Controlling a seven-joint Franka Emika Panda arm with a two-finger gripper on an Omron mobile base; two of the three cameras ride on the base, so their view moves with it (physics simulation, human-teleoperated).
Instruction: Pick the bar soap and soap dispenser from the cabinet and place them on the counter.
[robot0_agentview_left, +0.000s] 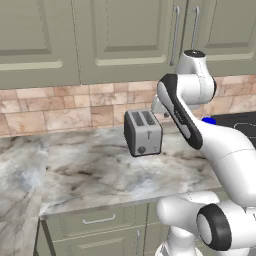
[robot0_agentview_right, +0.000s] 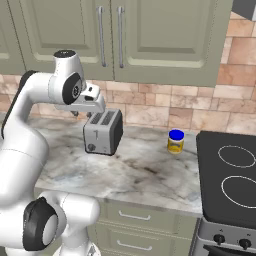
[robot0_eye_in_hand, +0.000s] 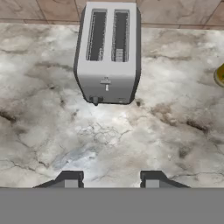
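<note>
The olive-green cabinet (robot0_agentview_left: 125, 40) (robot0_agentview_right: 150, 40) hangs above the counter with its doors shut, so the bar soap and soap dispenser are hidden. Its long silver handles (robot0_agentview_left: 175, 35) (robot0_agentview_right: 101, 35) run side by side. My gripper (robot0_agentview_right: 76, 113) (robot0_agentview_left: 165, 114) hovers above the grey marbled counter (robot0_agentview_left: 90, 170) (robot0_agentview_right: 145, 170) (robot0_eye_in_hand: 131, 140), pointing down, just in front of the toaster. In the hand view the gripper (robot0_eye_in_hand: 109, 179) is open, its two dark fingertips (robot0_eye_in_hand: 70, 179) standing apart with only bare stone between them.
A silver two-slot toaster (robot0_agentview_left: 143, 132) (robot0_agentview_right: 103, 131) (robot0_eye_in_hand: 108, 52) stands against the brick backsplash. A yellow jar with a blue lid (robot0_agentview_right: 175, 141) (robot0_eye_in_hand: 220, 75) sits to its right, beside the black stove (robot0_agentview_right: 230, 175). Lower drawers (robot0_agentview_left: 100, 220) run under the counter edge.
</note>
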